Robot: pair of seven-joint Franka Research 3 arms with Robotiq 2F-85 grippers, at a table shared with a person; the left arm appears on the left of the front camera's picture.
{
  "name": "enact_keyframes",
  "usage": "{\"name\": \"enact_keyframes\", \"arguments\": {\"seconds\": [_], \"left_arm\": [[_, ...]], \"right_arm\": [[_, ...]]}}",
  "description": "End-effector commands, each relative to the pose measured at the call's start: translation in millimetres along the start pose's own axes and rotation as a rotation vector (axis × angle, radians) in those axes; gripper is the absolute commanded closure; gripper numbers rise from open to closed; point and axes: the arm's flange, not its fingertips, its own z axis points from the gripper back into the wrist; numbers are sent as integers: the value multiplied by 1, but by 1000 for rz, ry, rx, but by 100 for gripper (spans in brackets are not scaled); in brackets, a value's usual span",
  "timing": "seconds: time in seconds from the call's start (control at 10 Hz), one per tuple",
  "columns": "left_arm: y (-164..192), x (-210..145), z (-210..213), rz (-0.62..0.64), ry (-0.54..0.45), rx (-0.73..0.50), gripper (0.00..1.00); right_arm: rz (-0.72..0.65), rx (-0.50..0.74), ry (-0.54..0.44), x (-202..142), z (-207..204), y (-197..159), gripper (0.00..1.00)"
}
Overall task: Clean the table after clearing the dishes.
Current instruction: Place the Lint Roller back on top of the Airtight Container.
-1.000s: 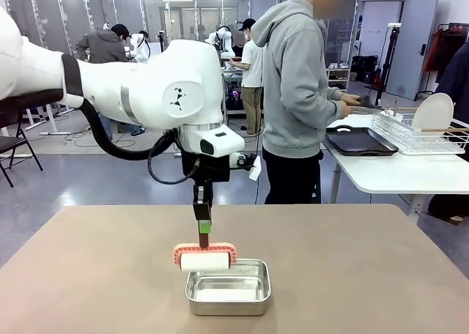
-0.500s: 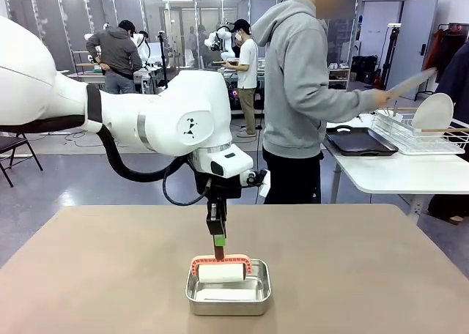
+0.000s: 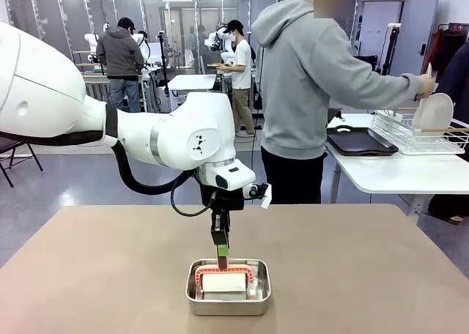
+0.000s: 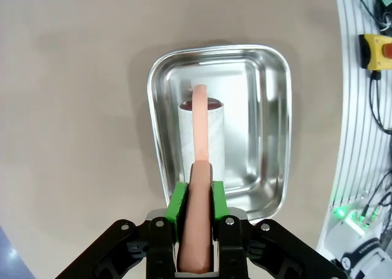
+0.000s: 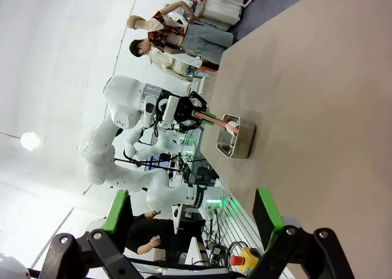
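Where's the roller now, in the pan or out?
In. The roller sits down inside the steel pan, below its rim, with the left claw shut on its handle.

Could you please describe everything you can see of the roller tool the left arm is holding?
The roller is a white cylinder on a salmon-pink frame with a straight pink handle. The left end effector is shut on that handle. The roll hangs inside the small steel pan on the table; whether it touches the bottom is unclear.
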Motion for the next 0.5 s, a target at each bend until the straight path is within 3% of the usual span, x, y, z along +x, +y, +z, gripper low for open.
{"name": "enact_keyframes", "arguments": {"seconds": [0.0, 0.4], "left_arm": [[10, -2, -3, -32, 12, 29, 78], [35, -1, -17, -41, 22, -19, 78]], "right_arm": [[17, 5, 1, -2, 0, 4, 0], [17, 5, 1, -2, 0, 4, 0]]}}
